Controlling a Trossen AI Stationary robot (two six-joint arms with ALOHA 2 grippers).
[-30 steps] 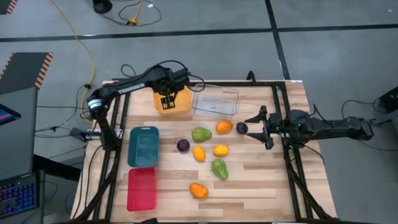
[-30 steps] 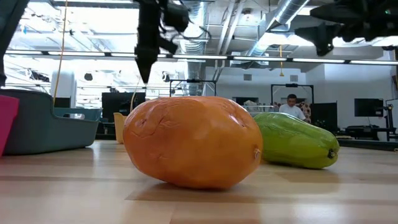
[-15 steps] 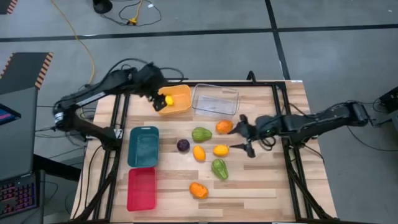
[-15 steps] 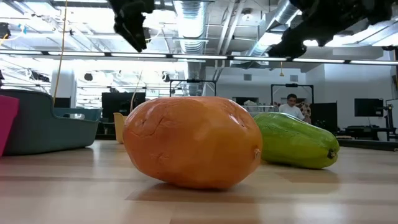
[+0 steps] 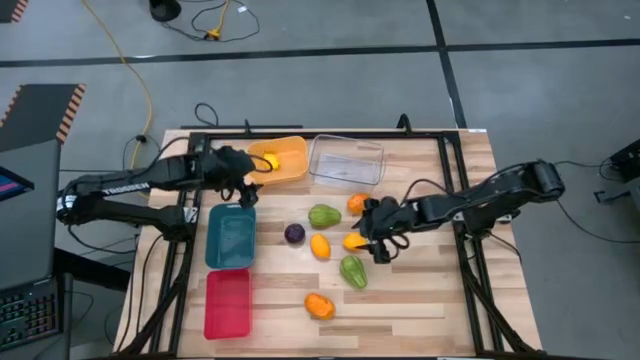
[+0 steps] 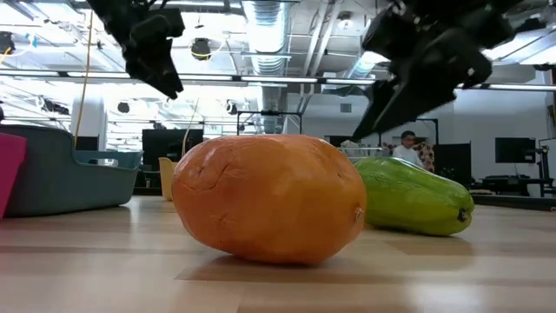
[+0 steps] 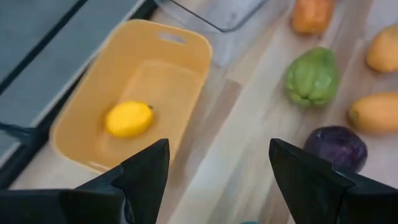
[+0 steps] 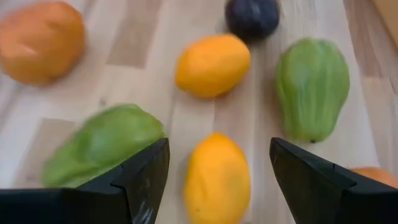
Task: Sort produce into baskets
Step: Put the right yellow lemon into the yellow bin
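My right gripper (image 5: 375, 238) is open just over a yellow-orange fruit (image 8: 217, 180) at the table's middle, one finger on each side of it; no touch shows. My left gripper (image 5: 245, 180) is open and empty beside the near left corner of the orange basket (image 5: 285, 165), where a yellow lemon (image 7: 129, 119) lies. The other produce rests loose on the wood: two green pieces (image 5: 323, 215) (image 5: 353, 271), two purple ones (image 5: 294, 233), a second yellow-orange one (image 5: 320, 246) and two orange ones (image 5: 357, 203) (image 5: 319, 305). The clear basket (image 5: 347, 161), teal basket (image 5: 230, 235) and red basket (image 5: 227, 303) hold nothing.
The orange and clear baskets stand along the far edge, the teal and red ones down the left side. A black frame rail (image 5: 465, 260) runs along the table's right side under my right arm. Bare wood lies at the near right. A person (image 6: 407, 148) stands far behind the table.
My left gripper has drawn back from over the orange basket toward the table's left and near edges, and the yellow lemon now shows lying in that basket. My right gripper has gone toward the table's left and down, over the yellow-orange fruit.
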